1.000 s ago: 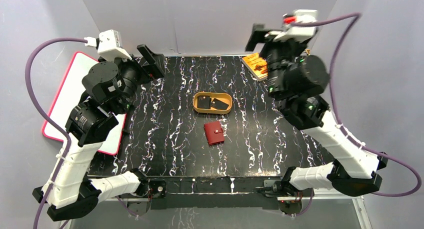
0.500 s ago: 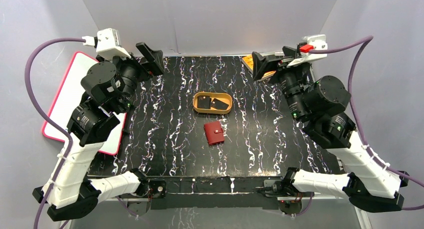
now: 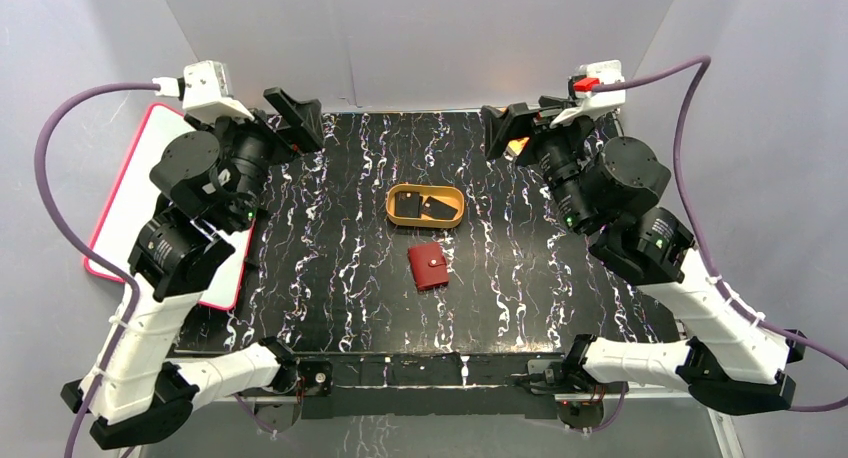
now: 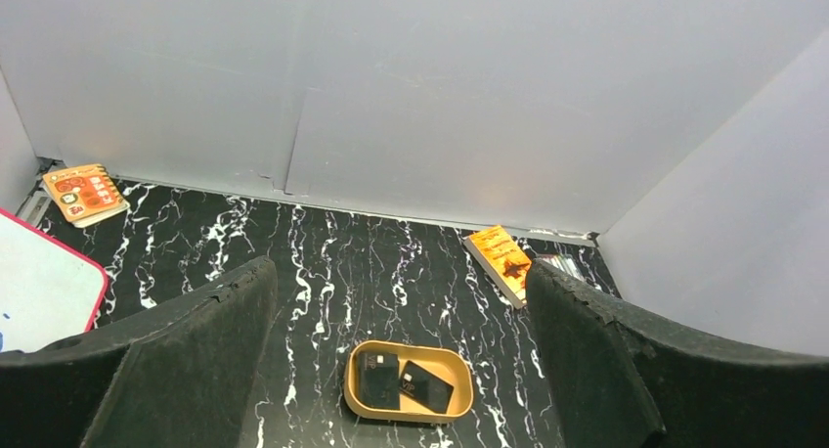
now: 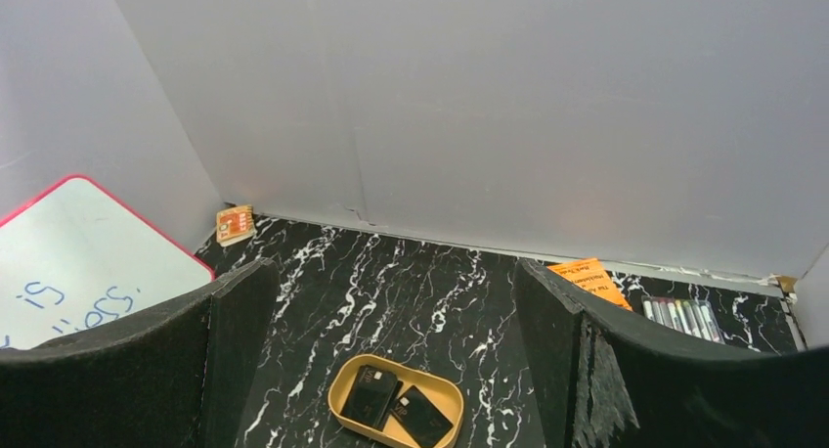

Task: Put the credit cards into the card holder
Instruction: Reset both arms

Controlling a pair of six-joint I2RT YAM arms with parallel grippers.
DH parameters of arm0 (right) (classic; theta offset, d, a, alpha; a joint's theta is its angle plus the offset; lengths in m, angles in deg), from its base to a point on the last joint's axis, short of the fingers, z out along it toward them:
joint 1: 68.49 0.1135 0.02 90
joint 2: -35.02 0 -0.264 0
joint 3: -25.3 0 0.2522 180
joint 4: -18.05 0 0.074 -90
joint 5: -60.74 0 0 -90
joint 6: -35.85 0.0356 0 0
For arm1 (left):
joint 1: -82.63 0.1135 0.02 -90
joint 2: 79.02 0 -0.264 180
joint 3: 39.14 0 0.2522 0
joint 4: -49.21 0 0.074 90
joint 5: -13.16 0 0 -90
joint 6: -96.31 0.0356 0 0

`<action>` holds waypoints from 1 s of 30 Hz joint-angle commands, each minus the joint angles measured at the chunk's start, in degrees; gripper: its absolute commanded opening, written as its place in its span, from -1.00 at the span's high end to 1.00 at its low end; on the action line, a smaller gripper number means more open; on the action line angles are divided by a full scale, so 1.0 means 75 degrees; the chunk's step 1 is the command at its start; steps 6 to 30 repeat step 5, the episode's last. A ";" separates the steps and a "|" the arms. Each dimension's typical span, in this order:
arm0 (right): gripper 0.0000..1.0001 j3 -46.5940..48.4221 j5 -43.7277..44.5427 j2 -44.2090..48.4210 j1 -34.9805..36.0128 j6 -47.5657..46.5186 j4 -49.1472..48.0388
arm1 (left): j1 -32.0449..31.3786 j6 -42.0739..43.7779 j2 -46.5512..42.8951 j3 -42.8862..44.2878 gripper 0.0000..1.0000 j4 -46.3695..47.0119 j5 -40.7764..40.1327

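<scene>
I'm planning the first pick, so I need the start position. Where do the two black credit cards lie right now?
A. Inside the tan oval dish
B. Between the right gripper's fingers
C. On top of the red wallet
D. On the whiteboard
A: the top view shows both black credit cards lying side by side inside the tan oval dish, which sits just behind the closed red wallet.
</scene>
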 commanded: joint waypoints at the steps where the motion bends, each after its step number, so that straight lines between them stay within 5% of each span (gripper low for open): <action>1: -0.97 -0.0431 0.0448 0.0378 0.0003 -0.0239 -0.1046 | -0.0038 0.0115 -0.0468 -0.0189 -0.89 0.0451 0.0082; 30: -0.97 -0.0967 0.0579 0.0628 0.0011 -0.0610 -0.1520 | -0.0038 0.0078 -0.0507 -0.0286 -0.90 0.0436 0.0029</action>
